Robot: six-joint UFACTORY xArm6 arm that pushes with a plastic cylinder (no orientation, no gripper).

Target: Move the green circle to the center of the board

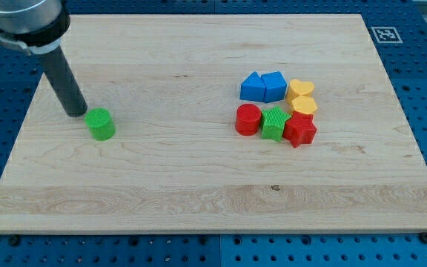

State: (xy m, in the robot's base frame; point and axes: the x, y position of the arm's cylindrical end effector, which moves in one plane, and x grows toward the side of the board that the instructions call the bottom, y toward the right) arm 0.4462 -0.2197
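Note:
The green circle is a small green cylinder on the left part of the wooden board. My tip rests on the board just to the upper left of the green circle, close to it or touching it. The dark rod rises from the tip toward the view's top left corner.
A cluster of blocks sits right of the board's middle: two blue blocks, two yellow blocks, a red cylinder, a green star-like block and a red star-like block. A marker tag lies beyond the top right corner.

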